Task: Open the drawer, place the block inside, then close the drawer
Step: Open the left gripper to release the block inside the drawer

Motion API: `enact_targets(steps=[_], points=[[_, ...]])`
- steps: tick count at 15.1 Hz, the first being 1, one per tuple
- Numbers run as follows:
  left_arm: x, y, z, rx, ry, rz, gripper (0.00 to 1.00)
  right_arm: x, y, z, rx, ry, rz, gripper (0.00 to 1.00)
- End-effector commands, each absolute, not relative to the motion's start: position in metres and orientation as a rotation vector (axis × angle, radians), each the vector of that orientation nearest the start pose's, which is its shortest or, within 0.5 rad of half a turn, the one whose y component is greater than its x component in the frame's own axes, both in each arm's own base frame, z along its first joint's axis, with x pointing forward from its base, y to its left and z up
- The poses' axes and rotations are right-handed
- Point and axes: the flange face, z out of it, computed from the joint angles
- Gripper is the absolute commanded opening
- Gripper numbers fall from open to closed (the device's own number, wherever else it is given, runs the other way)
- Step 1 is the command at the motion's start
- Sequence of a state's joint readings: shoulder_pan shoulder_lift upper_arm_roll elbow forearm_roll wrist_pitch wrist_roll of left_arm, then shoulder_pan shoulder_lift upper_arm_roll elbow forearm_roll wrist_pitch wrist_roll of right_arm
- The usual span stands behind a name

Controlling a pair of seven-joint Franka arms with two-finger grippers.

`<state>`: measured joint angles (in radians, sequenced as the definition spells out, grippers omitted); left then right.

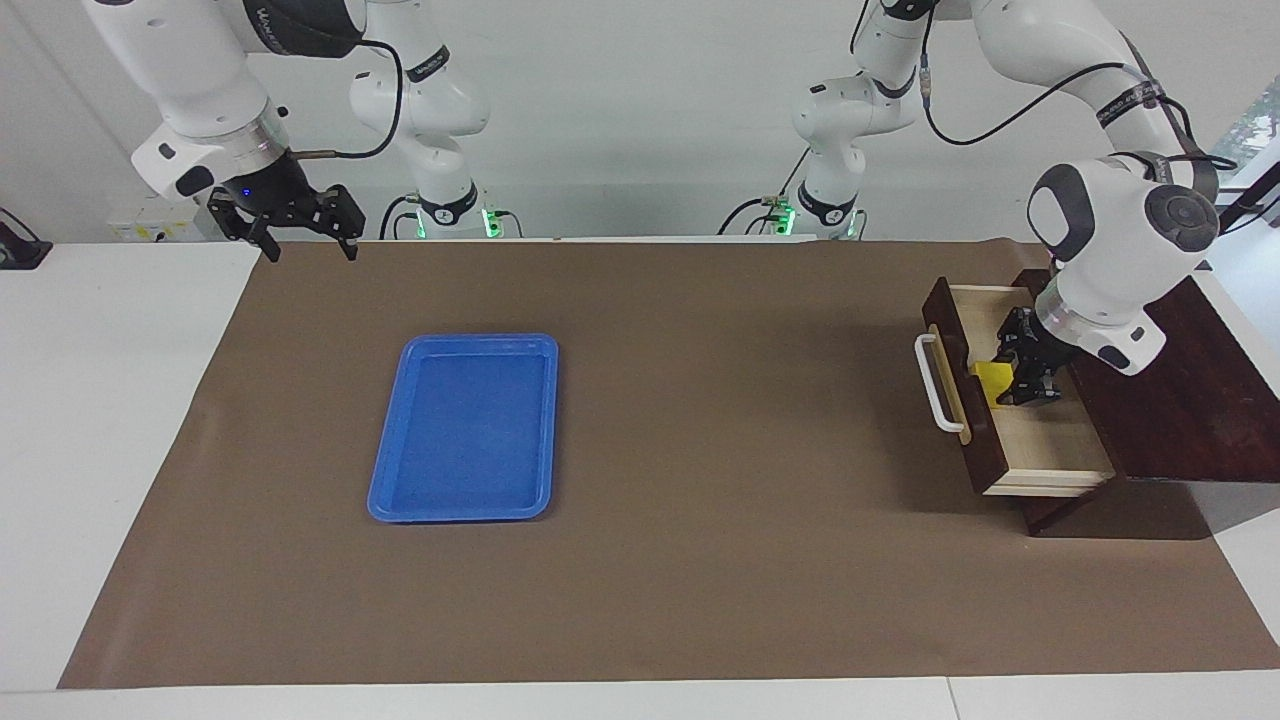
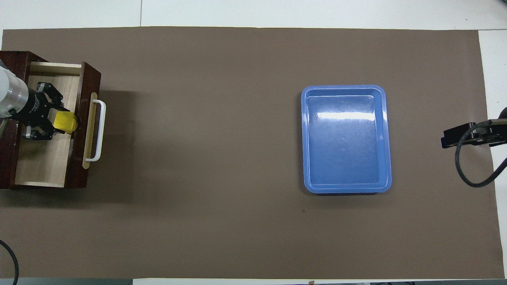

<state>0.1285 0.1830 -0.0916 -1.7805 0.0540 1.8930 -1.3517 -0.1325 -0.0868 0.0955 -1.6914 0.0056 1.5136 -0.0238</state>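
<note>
Block: the yellow block (image 1: 993,382) sits low inside the open drawer (image 1: 1050,440), clamped in the left end effector (image 1: 1012,384) — lowered for release, I judge.
Obstacle: the drawer front (image 1: 955,360) touches or nearly touches the block.
Right end effector (image 1: 300,238): fingers apart, empty, waiting over the counter (image 1: 120,400) edge.
Nearby: blue tray (image 1: 465,428) — well apart.
</note>
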Motion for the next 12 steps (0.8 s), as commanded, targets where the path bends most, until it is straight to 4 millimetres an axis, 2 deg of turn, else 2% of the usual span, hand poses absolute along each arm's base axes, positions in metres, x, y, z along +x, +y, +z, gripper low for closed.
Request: enact_targets(steps=[1, 2, 3, 4, 7, 9, 10, 12], points=[[0.593, 0.03, 0.443, -2.402, -1.929, 0.05, 0.14, 0.524, -0.017, 0.6, -3.1, 0.113, 0.148, 1.0], [0.593, 0.026, 0.443, -2.403, -1.927, 0.051, 0.7, 0.526, -0.016, 0.598, -3.085, 0.139, 0.154, 1.0], [0.593, 0.021, 0.445, -2.402, -1.922, 0.053, 1.0, 0.526, -0.015, 0.6, -3.085, 0.139, 0.155, 1.0], [0.593, 0.02, 0.452, -2.404, -1.924, 0.044, 1.0, 0.527, -0.016, 0.602, -3.085, 0.133, 0.162, 1.0], [0.594, 0.015, 0.502, -2.41, -1.916, 0.037, 1.0, 0.527, -0.018, 0.614, -3.09, 0.133, 0.166, 1.0], [0.595, -0.008, 0.533, -2.433, -1.887, 0.027, 1.0, 0.521, -0.014, 0.618, -3.087, 0.126, 0.192, 1.0], [0.593, -0.025, 0.54, -2.432, -1.878, 0.012, 1.0, 0.519, -0.016, 0.618, -3.083, 0.137, 0.211, 1.0], [0.589, -0.064, 0.538, -2.389, -1.876, -0.065, 1.0, 0.515, -0.02, 0.618, -3.075, 0.147, 0.224, 1.0]])
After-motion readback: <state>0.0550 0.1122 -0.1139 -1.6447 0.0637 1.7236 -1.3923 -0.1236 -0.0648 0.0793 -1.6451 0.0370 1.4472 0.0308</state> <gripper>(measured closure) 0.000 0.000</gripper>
